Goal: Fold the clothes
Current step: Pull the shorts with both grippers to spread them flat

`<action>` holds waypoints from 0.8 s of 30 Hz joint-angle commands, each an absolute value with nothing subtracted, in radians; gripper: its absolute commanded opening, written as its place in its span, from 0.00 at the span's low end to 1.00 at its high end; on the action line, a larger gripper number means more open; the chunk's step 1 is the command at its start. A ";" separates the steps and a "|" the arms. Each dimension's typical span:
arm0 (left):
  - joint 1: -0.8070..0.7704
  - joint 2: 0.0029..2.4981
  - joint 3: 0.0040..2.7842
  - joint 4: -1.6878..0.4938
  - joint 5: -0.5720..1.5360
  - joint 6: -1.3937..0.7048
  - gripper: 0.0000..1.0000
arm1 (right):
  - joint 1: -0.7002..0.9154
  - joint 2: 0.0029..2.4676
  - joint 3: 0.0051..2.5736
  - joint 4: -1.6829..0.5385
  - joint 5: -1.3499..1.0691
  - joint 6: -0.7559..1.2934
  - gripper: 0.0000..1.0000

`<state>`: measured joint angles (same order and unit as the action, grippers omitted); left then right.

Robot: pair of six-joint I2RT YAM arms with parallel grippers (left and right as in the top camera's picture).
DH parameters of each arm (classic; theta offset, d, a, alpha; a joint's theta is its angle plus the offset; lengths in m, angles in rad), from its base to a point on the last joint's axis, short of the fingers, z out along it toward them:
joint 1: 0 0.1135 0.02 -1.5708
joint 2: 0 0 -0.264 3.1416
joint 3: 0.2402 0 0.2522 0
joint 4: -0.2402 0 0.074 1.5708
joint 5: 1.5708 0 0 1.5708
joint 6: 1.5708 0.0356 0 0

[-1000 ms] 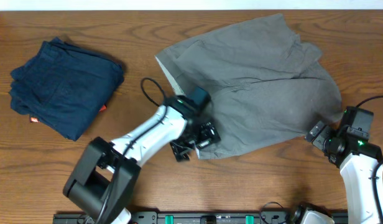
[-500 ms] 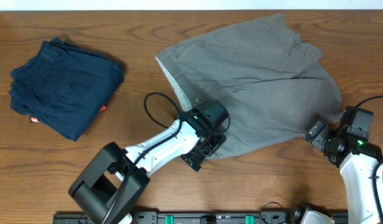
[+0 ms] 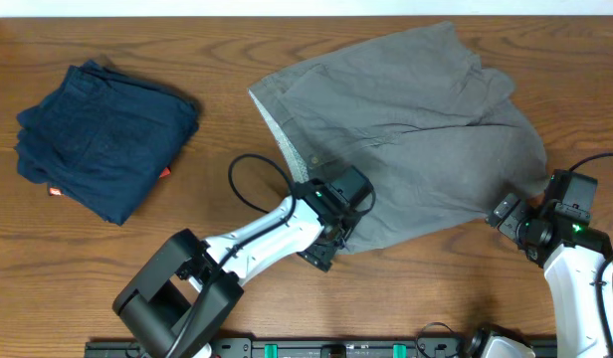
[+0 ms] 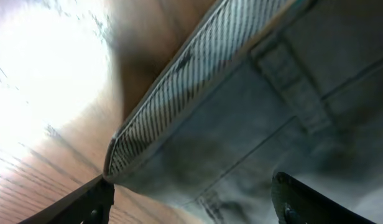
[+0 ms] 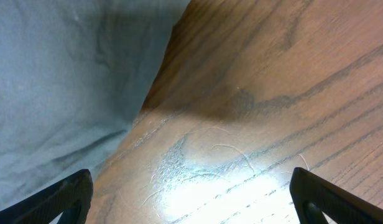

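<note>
So over the last second the left gripper (image 3: 333, 231) has swung in and tucked up against the near-left corner of the gray shorts (image 3: 416, 129), while the right gripper (image 3: 510, 213) has barely budged from the near-right corner. From overhead, the shorts lie spread flat on the middle-right of the table (image 3: 237, 50). They're well apart from the folded navy garment (image 3: 102, 134) off on the left, which isn't part of the job. One gripper at each near corner looks to me like lining up a two-corner pickup for the first fold. In the left wrist view its fingers (image 4: 86, 202) are spread apart with nothing pinched yet. The striped waistband lining (image 4: 191, 81) and what looks like a belt loop (image 4: 291, 84) sit right in front of them. In the right wrist view the fingers (image 5: 61, 199) are also apart and mostly over bare wood, with the fabric edge off to one side. I'd guess it has to shift over the cloth before closing.
</note>
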<state>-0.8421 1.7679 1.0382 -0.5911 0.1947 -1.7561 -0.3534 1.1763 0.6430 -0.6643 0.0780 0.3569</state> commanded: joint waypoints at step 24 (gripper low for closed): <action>-0.872 1.796 0.944 -0.536 0.137 -1.831 0.49 | -0.364 1.180 0.647 -0.673 0.074 0.374 0.99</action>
